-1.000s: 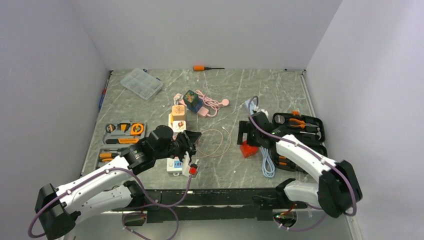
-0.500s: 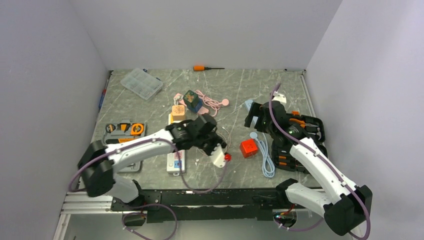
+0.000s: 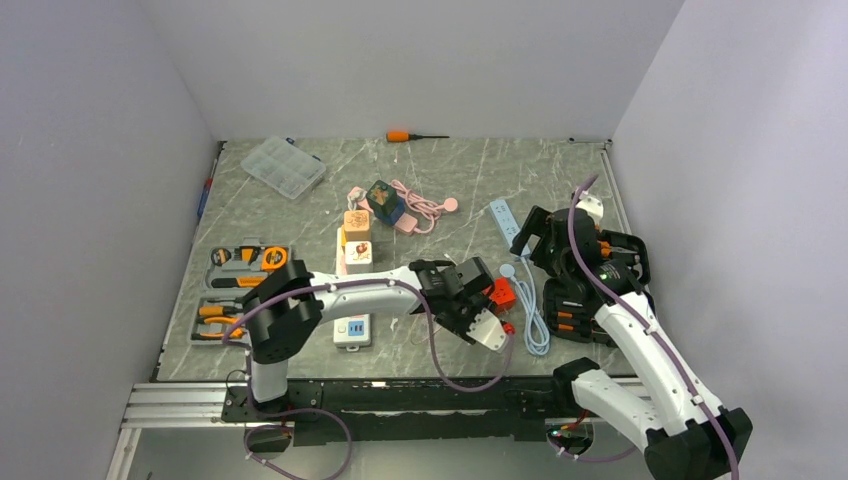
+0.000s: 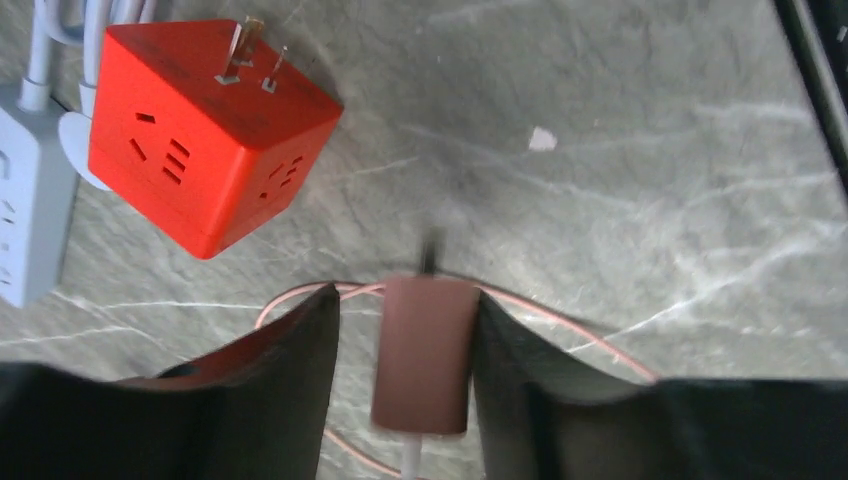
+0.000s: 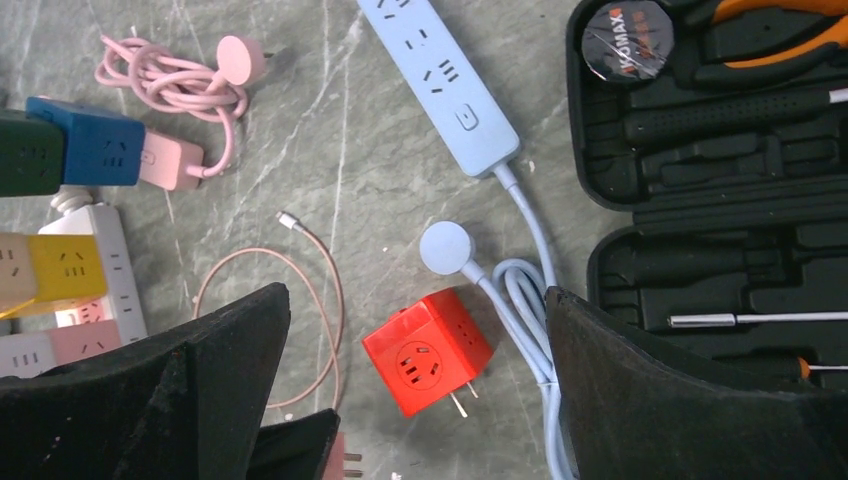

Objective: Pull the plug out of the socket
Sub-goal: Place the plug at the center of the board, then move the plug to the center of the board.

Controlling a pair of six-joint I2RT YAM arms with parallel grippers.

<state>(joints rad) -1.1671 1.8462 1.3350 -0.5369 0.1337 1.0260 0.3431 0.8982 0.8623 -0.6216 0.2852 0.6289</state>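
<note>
The left gripper [image 4: 405,300] is hanging over the marble table [image 4: 620,150] with its fingers a little apart. A pinkish-brown plug [image 4: 425,355] is sitting between them. Bare table is showing in a gap beside it, so I cannot tell whether it is gripping. A red cube adapter [image 4: 200,130] is lying just beyond. The socket [image 3: 350,330], a pastel power strip, is lying well apart, partly under the left forearm [image 3: 380,290]. The right gripper [image 5: 415,300] is hovering with jaws spread wide above the cube and a light blue power strip [image 5: 440,80].
</note>
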